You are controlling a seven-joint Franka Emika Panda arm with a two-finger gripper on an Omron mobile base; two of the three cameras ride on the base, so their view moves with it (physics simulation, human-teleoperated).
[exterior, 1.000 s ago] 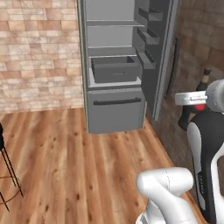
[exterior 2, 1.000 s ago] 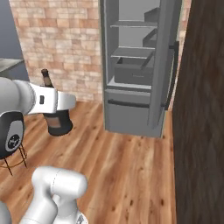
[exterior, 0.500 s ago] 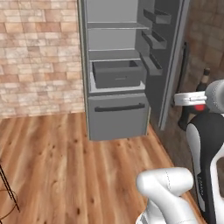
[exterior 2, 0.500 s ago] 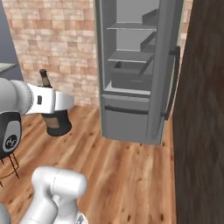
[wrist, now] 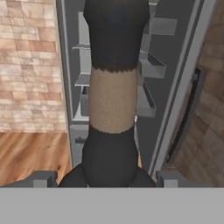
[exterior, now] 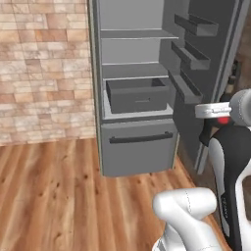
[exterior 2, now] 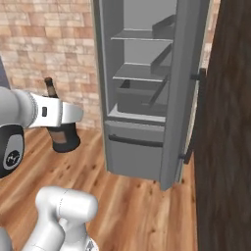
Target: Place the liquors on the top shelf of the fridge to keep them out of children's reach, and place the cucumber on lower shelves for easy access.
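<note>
You have one fridge (exterior: 137,147) in view, standing open, with one door (exterior: 215,73) swung out. Count two flat shelves (exterior: 135,34) inside it, one boxy drawer (exterior: 137,95) beneath them, and one lower front panel carrying one dark bar handle (exterior: 142,138). Count three narrow trays (exterior: 188,56) on the inside of the door. You have one bottle (exterior 2: 61,132), black with a tan band around its neck, sitting in one gripper (wrist: 107,177). One brick wall (exterior: 44,68) and one wooden floor (exterior: 49,196) complete the count.

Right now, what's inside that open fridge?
The fridge holds flat grey shelves and a boxy grey drawer, with narrow trays on its door. No food shows on the visible shelves. The drawer's inside is hidden by its walls.
</note>
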